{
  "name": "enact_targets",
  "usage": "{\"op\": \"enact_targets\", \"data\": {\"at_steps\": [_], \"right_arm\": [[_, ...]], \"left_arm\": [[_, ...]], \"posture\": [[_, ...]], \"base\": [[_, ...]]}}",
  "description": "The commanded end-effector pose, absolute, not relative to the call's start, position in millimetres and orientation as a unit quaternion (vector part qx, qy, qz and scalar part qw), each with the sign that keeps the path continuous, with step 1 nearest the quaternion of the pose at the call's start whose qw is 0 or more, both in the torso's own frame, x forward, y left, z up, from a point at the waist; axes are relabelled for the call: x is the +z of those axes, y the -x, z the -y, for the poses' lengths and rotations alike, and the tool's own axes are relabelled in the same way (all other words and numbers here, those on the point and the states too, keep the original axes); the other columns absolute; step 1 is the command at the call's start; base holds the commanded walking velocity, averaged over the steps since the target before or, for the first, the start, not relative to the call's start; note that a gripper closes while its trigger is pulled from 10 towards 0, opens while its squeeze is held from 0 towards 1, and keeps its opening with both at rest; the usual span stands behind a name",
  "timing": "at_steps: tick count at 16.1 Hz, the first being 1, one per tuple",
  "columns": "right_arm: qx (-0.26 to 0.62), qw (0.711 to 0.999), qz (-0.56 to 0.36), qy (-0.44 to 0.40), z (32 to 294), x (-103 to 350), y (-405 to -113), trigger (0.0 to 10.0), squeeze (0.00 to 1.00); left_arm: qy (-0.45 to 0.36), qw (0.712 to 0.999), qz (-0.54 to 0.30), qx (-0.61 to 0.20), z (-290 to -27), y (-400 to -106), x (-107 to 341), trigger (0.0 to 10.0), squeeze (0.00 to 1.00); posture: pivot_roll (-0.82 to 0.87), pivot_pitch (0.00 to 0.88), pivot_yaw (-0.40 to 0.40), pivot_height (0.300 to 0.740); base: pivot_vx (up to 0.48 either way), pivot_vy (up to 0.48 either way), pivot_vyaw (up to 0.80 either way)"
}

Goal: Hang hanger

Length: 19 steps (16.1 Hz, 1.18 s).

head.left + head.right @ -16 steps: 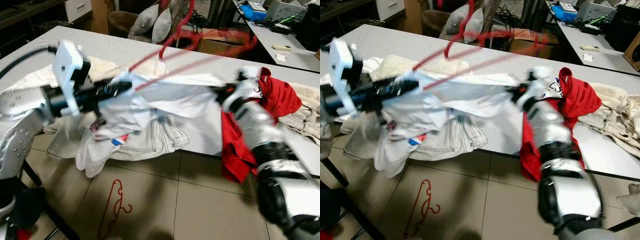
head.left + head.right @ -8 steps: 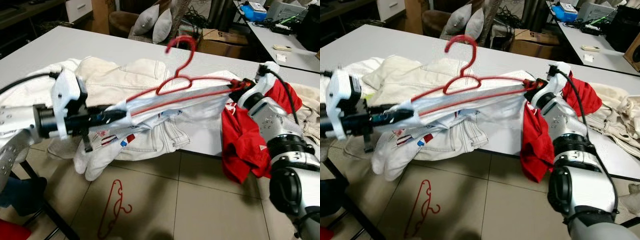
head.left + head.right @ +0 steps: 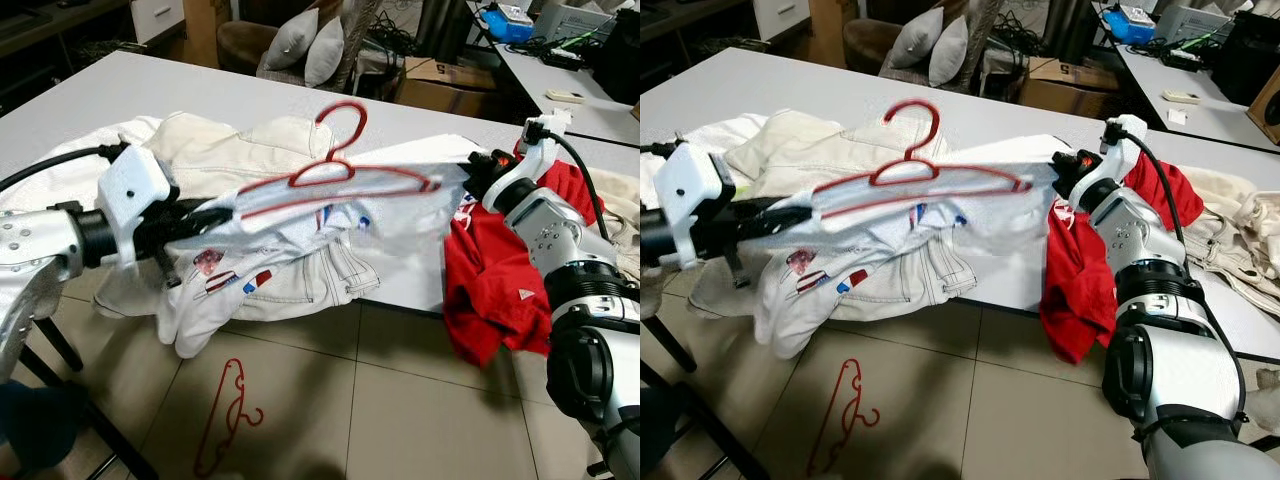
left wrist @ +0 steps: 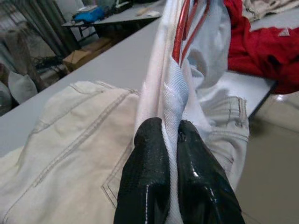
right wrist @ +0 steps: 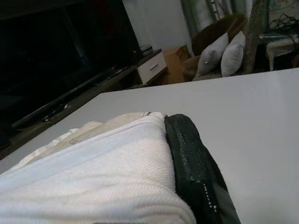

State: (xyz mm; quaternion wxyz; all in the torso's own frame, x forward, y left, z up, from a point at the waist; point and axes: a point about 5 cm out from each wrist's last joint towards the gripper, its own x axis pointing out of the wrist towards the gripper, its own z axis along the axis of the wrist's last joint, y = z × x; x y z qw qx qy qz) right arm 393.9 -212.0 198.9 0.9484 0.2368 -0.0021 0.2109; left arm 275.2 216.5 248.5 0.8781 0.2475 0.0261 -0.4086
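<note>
Red hanger [image 3: 335, 172] light, stiff wire; white shirt [image 3: 300, 215] limp (slips easily). Left hand [image 4: 174, 140], right hand [image 3: 478, 168] both clamped on shirt ends.

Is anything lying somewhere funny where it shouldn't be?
Yes. A second red hanger lies on the tiled floor beside the table, as if dropped. A red garment also slumps over the table's edge, hanging halfway toward the floor.

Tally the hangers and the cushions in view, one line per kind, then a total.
Red hangers: 2, one inside the white shirt at, one on the floor
Grey cushions: 2
Total: 4
</note>
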Motion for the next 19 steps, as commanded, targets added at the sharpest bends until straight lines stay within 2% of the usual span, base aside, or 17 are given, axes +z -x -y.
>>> {"op": "enact_targets", "data": {"at_steps": [1, 5, 9, 13, 15, 16, 18, 19], "right_arm": [[0.171, 0.96, 0.03, -0.22, 241, 211, -389, 0.0, 0.0], [0.181, 0.962, 0.019, -0.205, 239, 204, -387, 0.0, 0.0], [0.177, 0.963, 0.01, -0.204, 242, 199, -385, 0.0, 0.0], [0.185, 0.963, 0.006, -0.197, 242, 198, -385, 0.0, 0.0], [0.188, 0.962, 0.008, -0.197, 240, 199, -385, 0.0, 0.0], [0.195, 0.961, 0.013, -0.198, 236, 203, -386, 0.0, 0.0], [0.203, 0.958, 0.019, -0.2, 232, 207, -387, 0.0, 0.0], [0.216, 0.955, 0.028, -0.201, 226, 213, -387, 0.0, 0.0]], "left_arm": [[-0.257, 0.895, -0.025, -0.363, -230, -280, 255, 0.0, 0.0], [-0.244, 0.912, -0.002, -0.329, -238, -287, 263, 0.0, 0.0], [-0.216, 0.904, 0.004, -0.369, -238, -282, 265, 0.0, 0.0], [-0.222, 0.907, -0.011, -0.357, -246, -281, 262, 0.0, 0.0], [-0.237, 0.907, -0.02, -0.347, -248, -282, 260, 0.0, 0.0], [-0.27, 0.905, -0.033, -0.328, -247, -287, 252, 0.0, 0.0], [-0.278, 0.907, -0.035, -0.313, -242, -292, 246, 0.0, 0.0], [-0.296, 0.904, -0.031, -0.308, -231, -298, 244, 0.0, 0.0]], "posture": [[0.22, 0.0, -0.125, 0.74], [0.22, 0.0, -0.125, 0.74], [0.22, 0.0, -0.126, 0.74], [0.22, 0.0, -0.129, 0.74], [0.22, 0.0, -0.13, 0.74], [0.22, 0.0, -0.131, 0.74], [0.22, 0.0, -0.13, 0.74], [0.22, 0.0, -0.131, 0.74]], "base": [[0.0, 0.0, 0.0], [0.0, 0.0, 0.0], [0.0, 0.0, 0.0], [0.0, 0.0, 0.0], [0.0, 0.0, 0.0], [0.0, 0.0, 0.0], [0.0, 0.0, 0.0], [0.0, 0.0, 0.0]]}}
